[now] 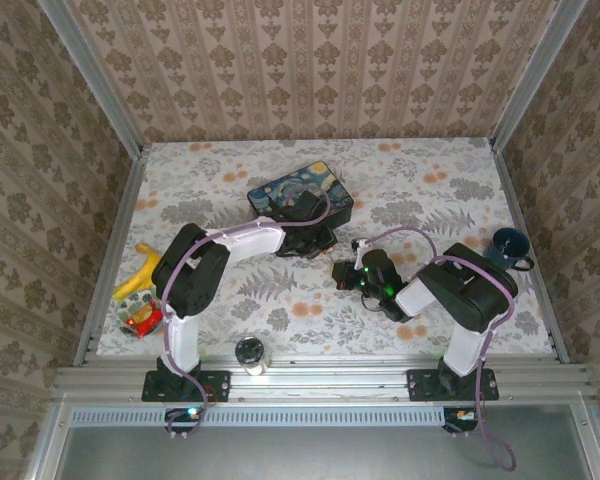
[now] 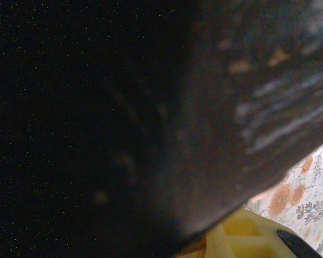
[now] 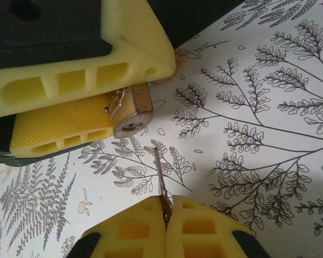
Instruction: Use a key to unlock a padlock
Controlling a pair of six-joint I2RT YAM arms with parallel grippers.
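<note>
**Key held just short of the keyhole; insertion not yet made**

**Top external view.** The left gripper (image 1: 320, 240) sits at the near edge of the dark-blue starry-night tin box (image 1: 300, 195), mid-table. The right gripper (image 1: 346, 272) lies just to its right and nearer. Both heads are close together over the floral table cover (image 1: 430, 200). Lock and key are too small to make out here.

**Left wrist view.** A dark, blurred surface with pale streaks lies close to the lens. One yellow finger (image 2: 242, 239) shows at the bottom. The grip cannot be judged from this view.

**Right wrist view.**
- The small brass-toned metal padlock (image 3: 133, 110) is clamped between the left gripper's yellow fingers (image 3: 70, 80), with its keyhole end facing the right gripper.
- The right gripper's yellow pads (image 3: 134, 226) are closed tight on the head of the slim yellowish-metal key (image 3: 160, 180). The blade points at the lock.
- Tip and keyhole are near but apart, with the tip offset a little to the right of the hole in this view.

**Judgement.** The step in hand is insertion.
- Bring the tip across onto the hole and match the blade's line to it.
- Advance straight and slowly.
- Keep the left clamp firm so the lock cannot swing.
- Turn only once the blade is fully seated.
- The risk is that a thin key striking the lock face may pivot in the pads.
</note>
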